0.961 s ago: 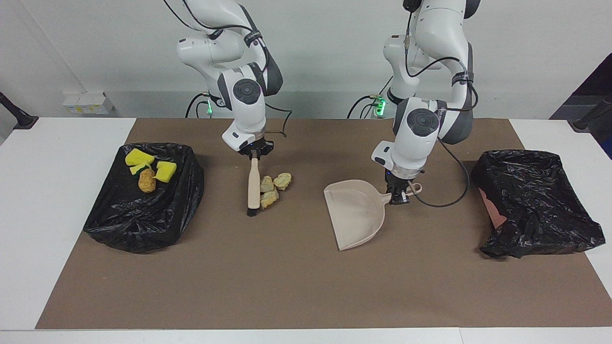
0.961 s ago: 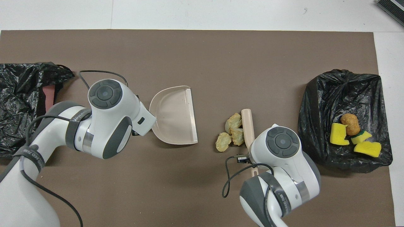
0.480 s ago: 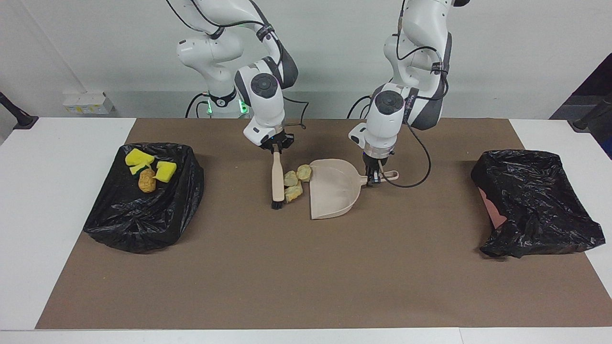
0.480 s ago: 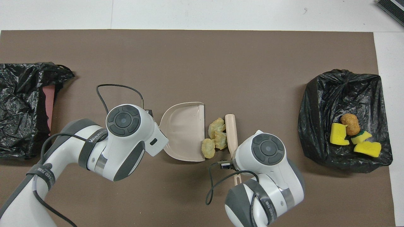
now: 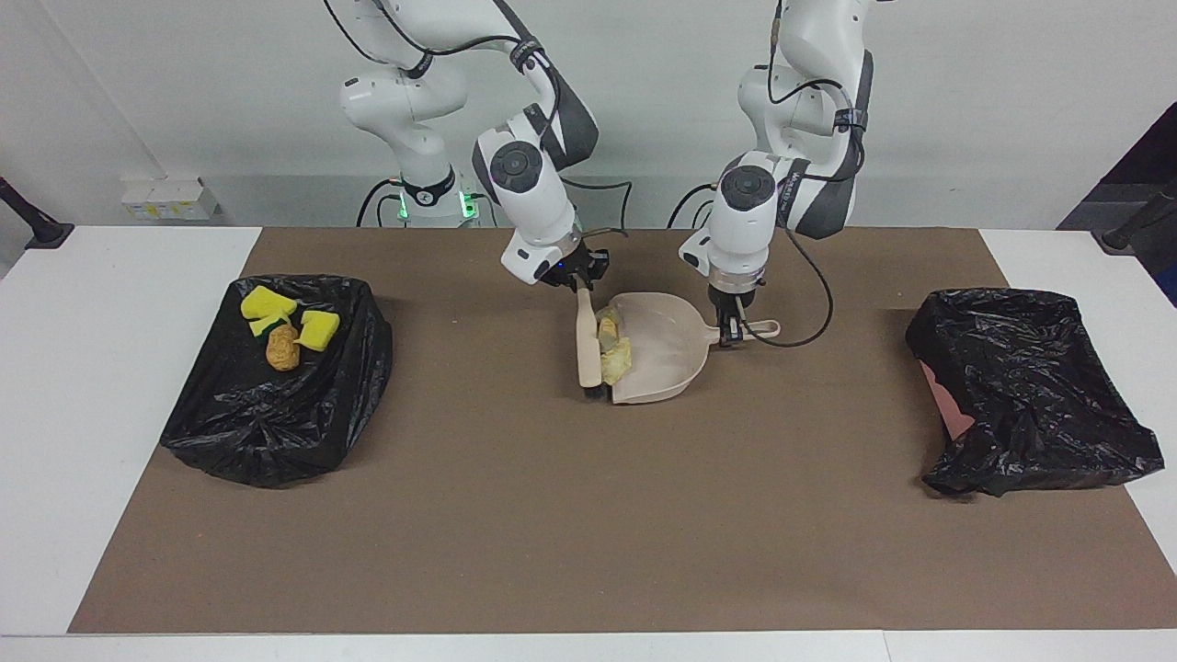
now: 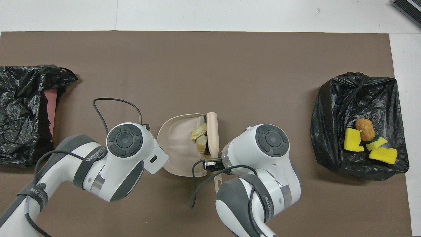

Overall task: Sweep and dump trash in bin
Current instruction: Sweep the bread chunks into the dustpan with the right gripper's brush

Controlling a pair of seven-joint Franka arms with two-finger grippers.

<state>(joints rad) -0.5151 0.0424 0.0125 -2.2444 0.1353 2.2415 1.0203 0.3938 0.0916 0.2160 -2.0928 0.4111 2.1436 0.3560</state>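
My left gripper point(image 5: 733, 333) is shut on the handle of the beige dustpan point(image 5: 664, 354), which rests on the brown mat mid-table. My right gripper point(image 5: 577, 280) is shut on the handle of the beige brush point(image 5: 587, 342). The brush lies along the dustpan's open lip point(image 6: 177, 146). Pale beige lumps of trash point(image 5: 612, 349) sit just inside that lip, pressed against the brush point(image 6: 212, 131). More trash, yellow sponge chunks point(image 5: 268, 302) and an orange-brown lump point(image 5: 282, 348), lies on the black-bagged bin point(image 5: 276, 405) at the right arm's end. In the overhead view both wrists hide their fingers.
A second black bag point(image 5: 1034, 386) over a pinkish box lies at the left arm's end of the mat. Cables loop from both wrists near the dustpan handle. White table point(image 5: 101, 368) borders the brown mat.
The brush swept the pale lumps toward the left arm's end, into the dustpan. The dustpan slid closer to the robots. Both grips stayed shut.
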